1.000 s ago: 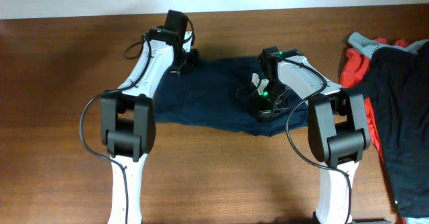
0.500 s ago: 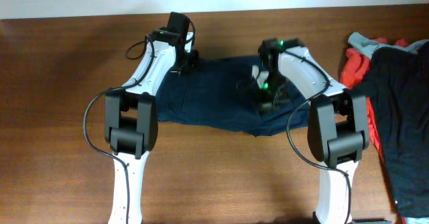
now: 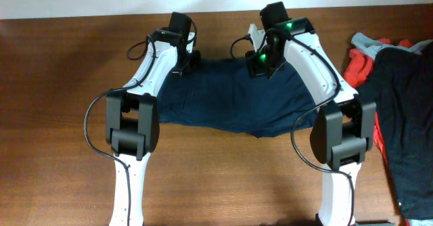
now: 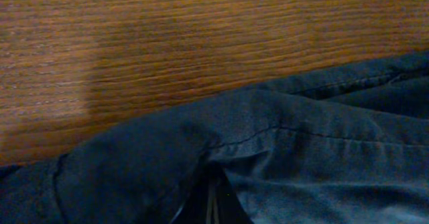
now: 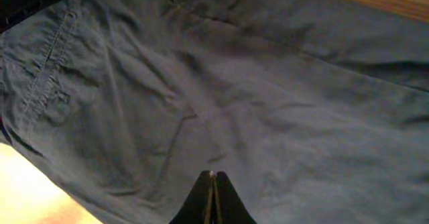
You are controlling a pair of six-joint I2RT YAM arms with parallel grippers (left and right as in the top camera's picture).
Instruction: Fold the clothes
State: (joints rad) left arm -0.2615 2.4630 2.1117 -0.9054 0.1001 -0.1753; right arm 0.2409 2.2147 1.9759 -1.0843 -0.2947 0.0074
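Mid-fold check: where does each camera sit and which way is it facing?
Overhead: above the table, looking straight down on navy shorts and a clothes pile; both arms, left gripper and right gripper show.
Left wrist: on the left arm, facing the shorts' edge and bare wood; shut fingertips at bottom.
Right wrist: on the right arm, facing the shorts' cloth; shut fingertips at bottom.
Shared: all see the shorts.

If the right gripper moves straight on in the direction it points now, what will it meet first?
Most likely the navy shorts: in the wrist view the shut right gripper points straight at their cloth, which fills the way ahead. The tips may already touch it; depth is unclear.
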